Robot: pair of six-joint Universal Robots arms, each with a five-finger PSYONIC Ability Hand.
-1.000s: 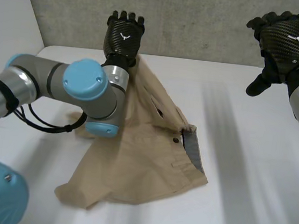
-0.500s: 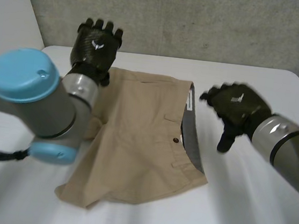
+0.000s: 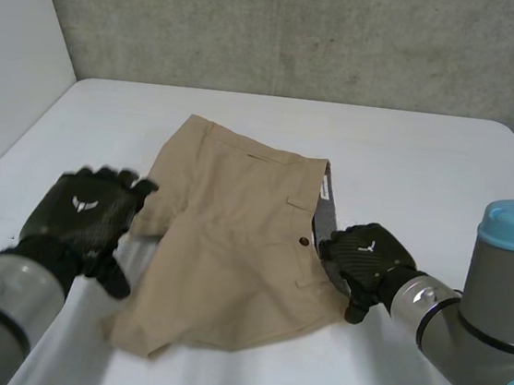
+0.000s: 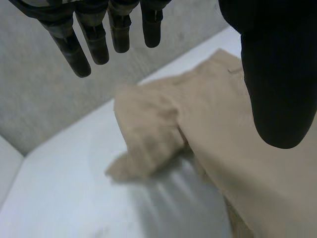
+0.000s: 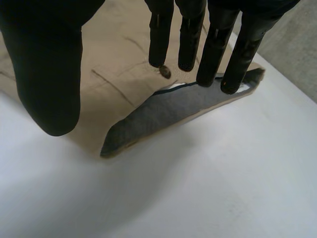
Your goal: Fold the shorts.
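Hovering above tan shorts [image 4: 218, 124] with the left hand [image 4: 277, 74] loose, fingers [image 4: 92, 39] straight, nothing held. Rumpled leg end bunched on the white surface [image 4: 54, 198], grey wall [image 4: 39, 94] behind.

Free surface [image 3: 427, 165] is seen all around the shorts [image 3: 232, 245], widest at the right side. The near-left approach is occupied by the left hand [image 3: 82, 219], and the waistband side by the right hand [image 3: 367, 259].
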